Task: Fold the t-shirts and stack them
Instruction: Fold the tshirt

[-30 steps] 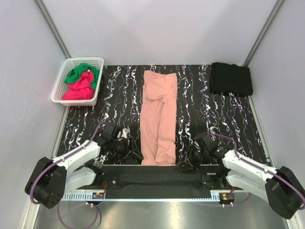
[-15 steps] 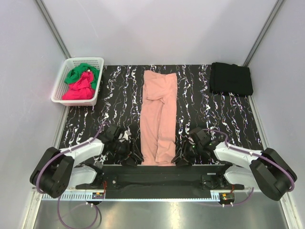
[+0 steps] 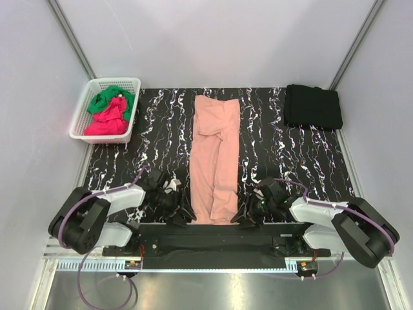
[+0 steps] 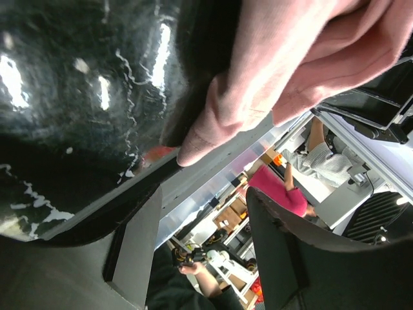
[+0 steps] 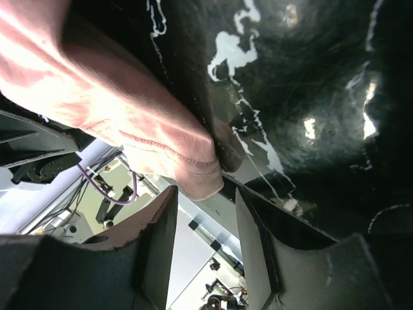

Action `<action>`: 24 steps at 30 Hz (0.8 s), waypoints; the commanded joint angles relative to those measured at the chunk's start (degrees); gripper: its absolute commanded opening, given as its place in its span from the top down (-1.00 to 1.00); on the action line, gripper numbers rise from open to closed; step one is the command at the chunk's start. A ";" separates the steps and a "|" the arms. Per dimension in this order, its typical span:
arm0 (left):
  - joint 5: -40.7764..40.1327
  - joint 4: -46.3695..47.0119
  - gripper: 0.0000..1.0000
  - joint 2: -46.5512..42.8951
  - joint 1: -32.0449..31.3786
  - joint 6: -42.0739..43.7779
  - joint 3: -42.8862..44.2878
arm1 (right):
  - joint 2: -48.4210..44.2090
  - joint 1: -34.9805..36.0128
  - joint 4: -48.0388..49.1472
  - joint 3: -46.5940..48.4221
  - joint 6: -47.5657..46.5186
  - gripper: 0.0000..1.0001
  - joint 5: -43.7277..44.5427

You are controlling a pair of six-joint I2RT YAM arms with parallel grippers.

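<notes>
Far left on the counter (image 3: 284,155), white basket (image 3: 90,87) holding 2 crumpled shirts: green tee (image 3: 106,99) over magenta-red tee (image 3: 106,123). Mid-counter, salmon-pink t-shirt (image 3: 215,161) folded into a long strip. Far right, black tee (image 3: 313,106), folded. At the strip's near corners, left claw (image 3: 182,212) and right claw (image 3: 244,216), both spread apart.

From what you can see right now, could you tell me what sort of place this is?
Probably a robot test cell in a lab: plain grey walls enclose a black marbled table, two robot arms are bolted at its near edge, and t-shirts wait in a white basket.
</notes>
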 commanded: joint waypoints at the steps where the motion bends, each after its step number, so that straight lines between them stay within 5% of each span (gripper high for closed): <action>1: 3.01 2.29 -0.20 1.66 -0.33 1.37 0.98 | 0.77 0.50 4.76 -0.97 0.63 0.03 -1.55; 14: 3.36 3.08 -0.18 11.15 -1.48 4.88 4.58 | 10.08 0.41 15.75 -0.10 -0.60 0.02 -4.01; 24: 1.60 4.66 -0.15 10.19 -2.44 5.94 3.62 | 7.80 0.41 16.44 -2.73 -0.69 0.02 -1.29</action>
